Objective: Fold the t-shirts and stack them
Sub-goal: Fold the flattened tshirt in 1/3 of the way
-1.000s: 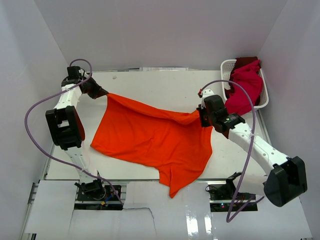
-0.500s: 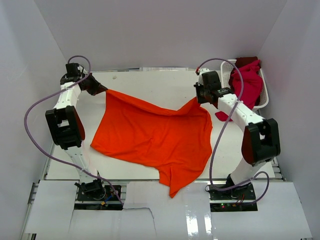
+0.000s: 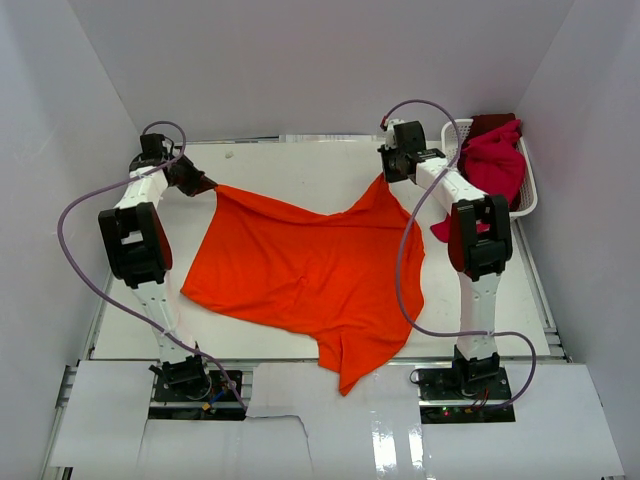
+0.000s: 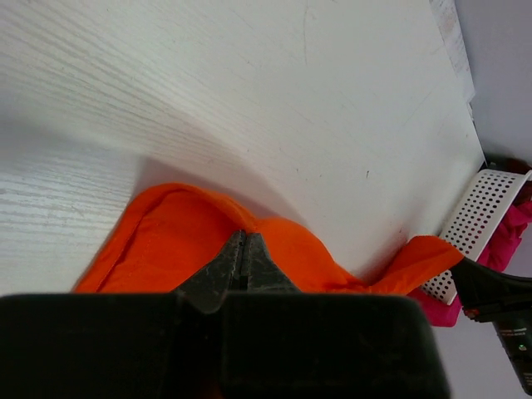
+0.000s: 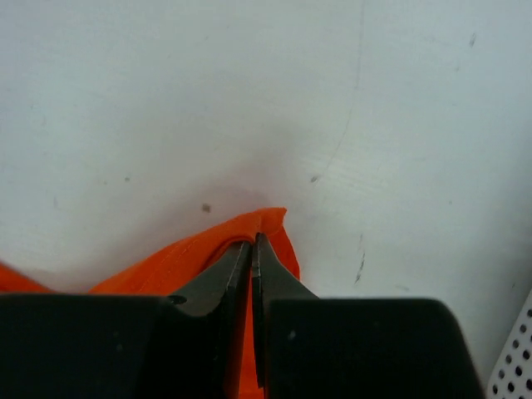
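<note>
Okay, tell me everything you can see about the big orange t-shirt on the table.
The bright orange soft cloth t-shirt lies spread and wrinkled on the white table, its near end reaching past the near edge. Its two far corners are pinched, one by the shut left gripper, the other by the shut right gripper.

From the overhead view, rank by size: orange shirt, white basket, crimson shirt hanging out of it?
Largest: orange shirt.
Then white basket and crimson shirt, looking alike; the shirt hides much of the basket, so unranked.

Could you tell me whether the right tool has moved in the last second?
Yes: the right tool moved toward the far edge of the table, alongside the basket, pulling the shirt corner along.
</note>
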`<state>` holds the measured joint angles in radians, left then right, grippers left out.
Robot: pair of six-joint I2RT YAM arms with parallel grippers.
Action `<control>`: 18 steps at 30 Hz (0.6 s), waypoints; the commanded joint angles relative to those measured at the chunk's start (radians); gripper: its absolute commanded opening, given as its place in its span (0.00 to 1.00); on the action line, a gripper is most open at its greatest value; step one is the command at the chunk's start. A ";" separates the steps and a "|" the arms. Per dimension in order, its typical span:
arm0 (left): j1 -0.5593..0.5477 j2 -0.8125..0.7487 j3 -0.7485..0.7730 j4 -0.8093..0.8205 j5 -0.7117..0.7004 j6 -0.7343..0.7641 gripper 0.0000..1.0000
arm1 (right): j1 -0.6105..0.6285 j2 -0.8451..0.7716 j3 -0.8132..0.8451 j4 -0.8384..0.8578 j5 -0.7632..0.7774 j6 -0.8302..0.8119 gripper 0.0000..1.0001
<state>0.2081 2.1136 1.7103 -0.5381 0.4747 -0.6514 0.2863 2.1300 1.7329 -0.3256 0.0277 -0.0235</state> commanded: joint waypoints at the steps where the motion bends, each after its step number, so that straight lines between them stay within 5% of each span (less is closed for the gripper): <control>1: 0.002 -0.014 0.026 0.035 -0.019 -0.007 0.00 | -0.022 0.050 0.138 0.002 -0.017 -0.026 0.08; 18: -0.004 0.057 0.100 0.053 -0.065 -0.034 0.00 | -0.065 0.315 0.404 0.149 -0.061 -0.023 0.08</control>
<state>0.2073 2.1838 1.7649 -0.5007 0.4282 -0.6800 0.2249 2.4332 2.0789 -0.2806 -0.0261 -0.0372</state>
